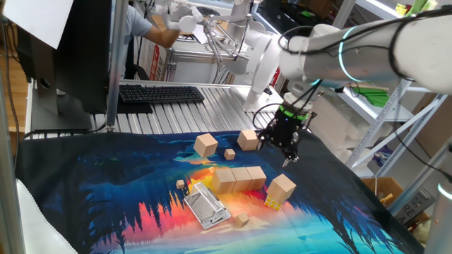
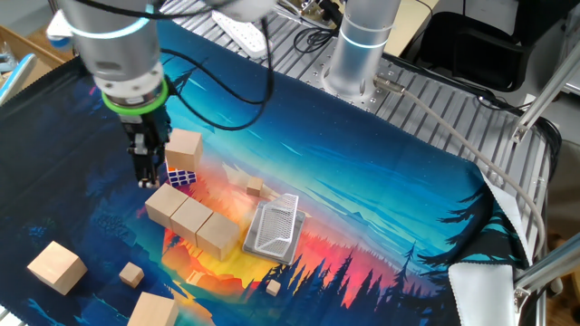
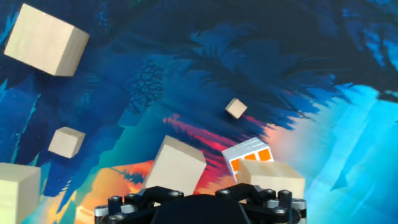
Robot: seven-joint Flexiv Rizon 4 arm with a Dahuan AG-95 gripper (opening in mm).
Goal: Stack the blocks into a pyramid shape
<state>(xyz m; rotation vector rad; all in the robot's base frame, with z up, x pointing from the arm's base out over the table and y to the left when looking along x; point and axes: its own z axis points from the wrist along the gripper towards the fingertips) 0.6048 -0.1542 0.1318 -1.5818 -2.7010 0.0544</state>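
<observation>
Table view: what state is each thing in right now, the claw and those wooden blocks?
Gripper: open, empty, pointing down.
Row of three blocks: side by side, nothing on top.
Lone block: stacked on the puzzle cube, next to the gripper.
Two outer blocks: loose, apart, unstacked.
Puzzle cube: each visible side one colour.
Metal grid: lying flat.

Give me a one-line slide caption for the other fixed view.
Open gripper hangs above a row of three wooden blocks, one more block atop a puzzle cube.
</observation>
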